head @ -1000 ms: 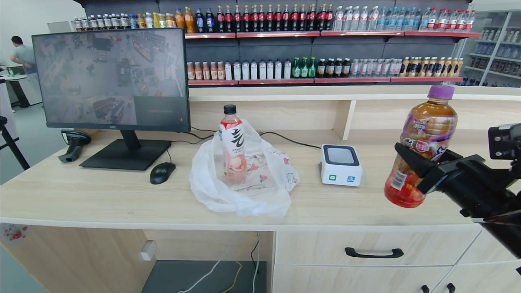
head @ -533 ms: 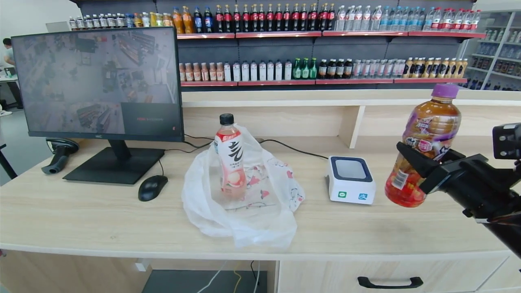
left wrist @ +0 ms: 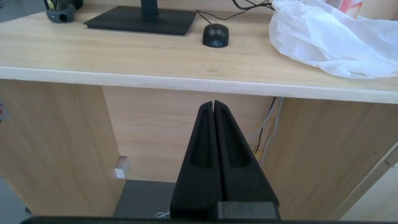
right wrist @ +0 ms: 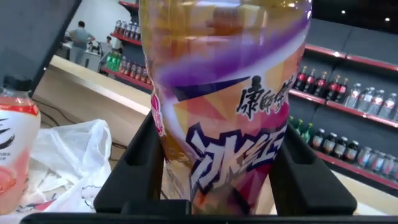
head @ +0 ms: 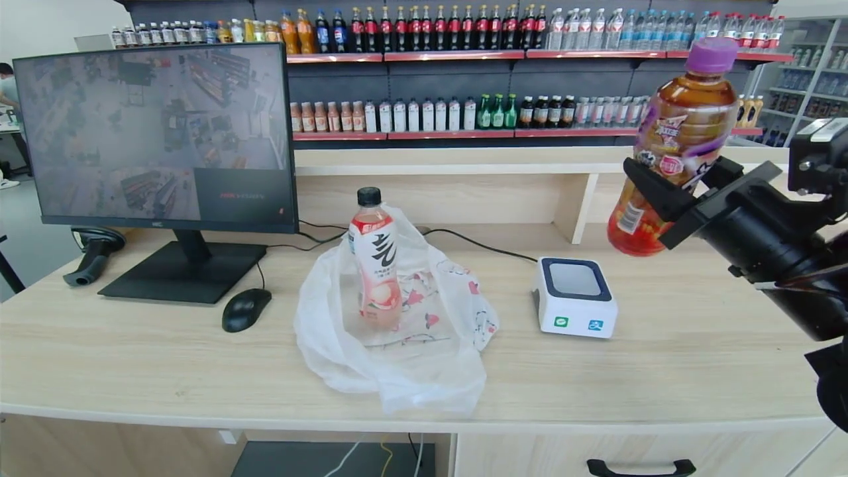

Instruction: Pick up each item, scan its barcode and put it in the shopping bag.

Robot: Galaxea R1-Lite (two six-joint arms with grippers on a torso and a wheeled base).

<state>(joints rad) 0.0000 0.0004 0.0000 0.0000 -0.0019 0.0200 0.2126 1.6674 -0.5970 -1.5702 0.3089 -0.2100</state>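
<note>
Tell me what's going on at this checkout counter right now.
The right gripper is shut on an amber drink bottle with a purple cap, holding it in the air near the small white scanner box on the wooden counter. A pink drink bottle with a black cap stands in the white plastic shopping bag. The left gripper hangs shut in front of the counter's edge.

The right wrist view crops the iced tea bottle (right wrist: 224, 106) at cap and base; shopping bag (head: 411, 377) folds veil the base of the pink bottle (head: 373, 258), perhaps inside it.
</note>
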